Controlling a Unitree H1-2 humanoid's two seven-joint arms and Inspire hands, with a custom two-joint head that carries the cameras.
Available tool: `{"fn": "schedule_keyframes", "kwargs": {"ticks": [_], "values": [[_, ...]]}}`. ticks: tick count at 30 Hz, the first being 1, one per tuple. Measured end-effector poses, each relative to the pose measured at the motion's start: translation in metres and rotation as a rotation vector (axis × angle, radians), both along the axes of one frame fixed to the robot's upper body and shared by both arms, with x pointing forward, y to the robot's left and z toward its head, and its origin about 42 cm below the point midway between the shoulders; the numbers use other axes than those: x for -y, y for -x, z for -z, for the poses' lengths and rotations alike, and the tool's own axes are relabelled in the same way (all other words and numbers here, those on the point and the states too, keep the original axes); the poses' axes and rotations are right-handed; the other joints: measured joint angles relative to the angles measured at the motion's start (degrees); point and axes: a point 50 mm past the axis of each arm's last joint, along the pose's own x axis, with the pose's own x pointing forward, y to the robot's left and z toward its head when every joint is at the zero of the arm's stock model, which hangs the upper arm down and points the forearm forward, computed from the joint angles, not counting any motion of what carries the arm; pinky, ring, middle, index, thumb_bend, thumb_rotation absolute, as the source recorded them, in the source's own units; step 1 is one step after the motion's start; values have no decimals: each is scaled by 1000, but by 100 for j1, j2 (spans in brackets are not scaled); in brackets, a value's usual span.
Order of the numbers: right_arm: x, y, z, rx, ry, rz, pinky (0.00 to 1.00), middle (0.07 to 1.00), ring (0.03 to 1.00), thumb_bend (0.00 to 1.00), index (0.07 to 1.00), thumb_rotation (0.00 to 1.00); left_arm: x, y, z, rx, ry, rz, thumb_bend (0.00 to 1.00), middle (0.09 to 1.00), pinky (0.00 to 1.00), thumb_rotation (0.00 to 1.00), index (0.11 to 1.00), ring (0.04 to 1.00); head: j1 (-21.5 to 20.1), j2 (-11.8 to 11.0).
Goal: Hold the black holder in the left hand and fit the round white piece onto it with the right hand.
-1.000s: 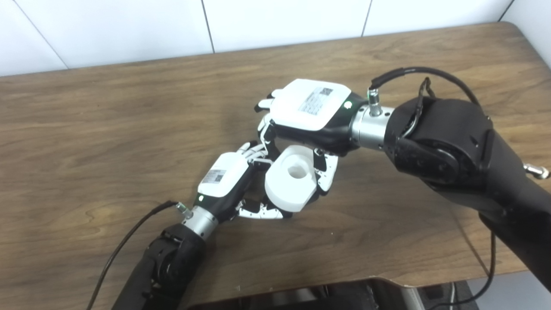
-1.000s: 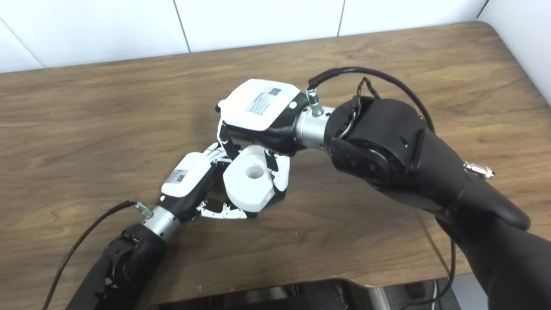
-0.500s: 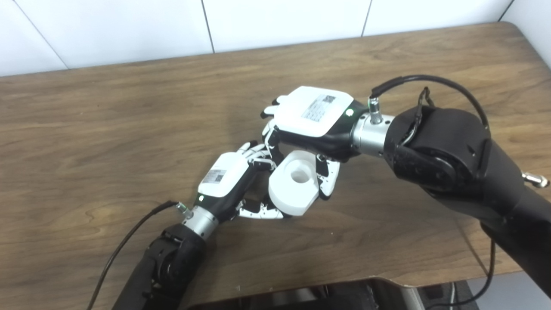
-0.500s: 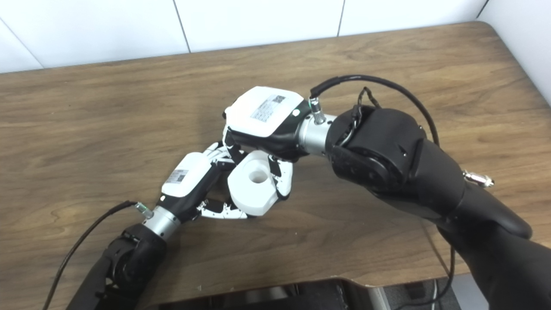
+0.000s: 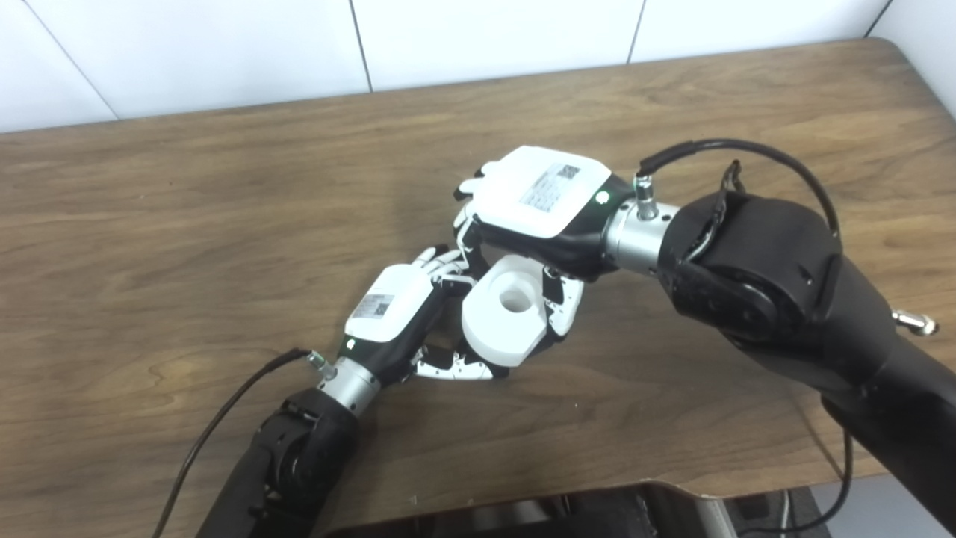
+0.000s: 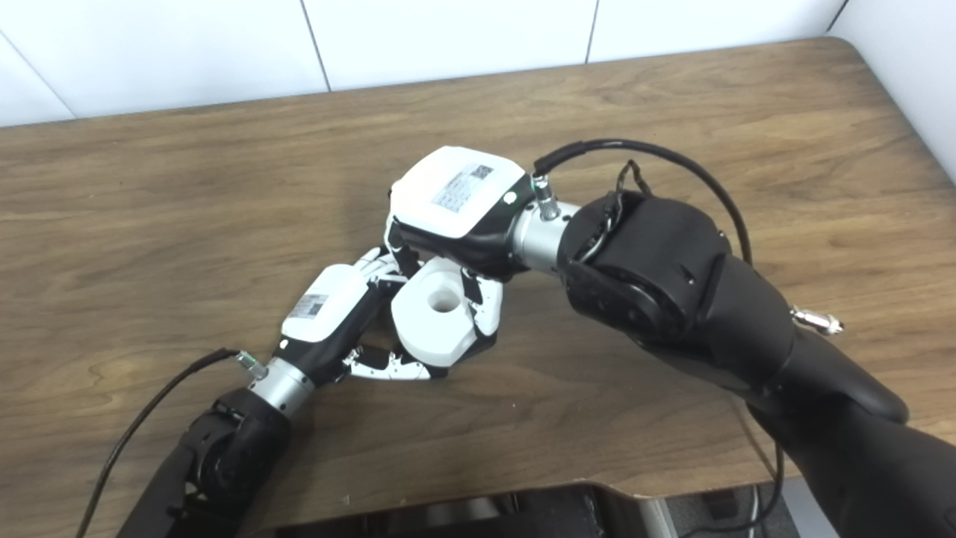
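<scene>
a wooden table (image 5: pixel 187 224) with brown grain fills most of both views. its far edge runs along a white tiled wall (image 5: pixel 485 37), and its near edge shows at the bottom with a curved notch cut into it near the middle. a few tiny pale specks lie on the surface near the front edge. a black cable (image 5: pixel 216 426) trails over the left front part of the top. whether the round white piece (image 5: pixel 508 314) rests on the wood or is held just above it cannot be told.

R hand (image 6: pixel 455 205) grips round white piece (image 6: pixel 435 315) vs L hand (image 6: pixel 336 310); holder hidden.
</scene>
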Motion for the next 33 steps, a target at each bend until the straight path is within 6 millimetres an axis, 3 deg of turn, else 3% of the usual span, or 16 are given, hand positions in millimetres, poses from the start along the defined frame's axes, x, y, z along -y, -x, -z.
{"fn": "schedule_keyframes", "kwargs": {"ticks": [33], "values": [[-9, -2, 2, 18, -13, -2, 934, 804, 922, 526, 479, 138, 2, 0, 0, -2, 2, -3, 515, 828, 971, 62, 488, 900, -9, 35]]}}
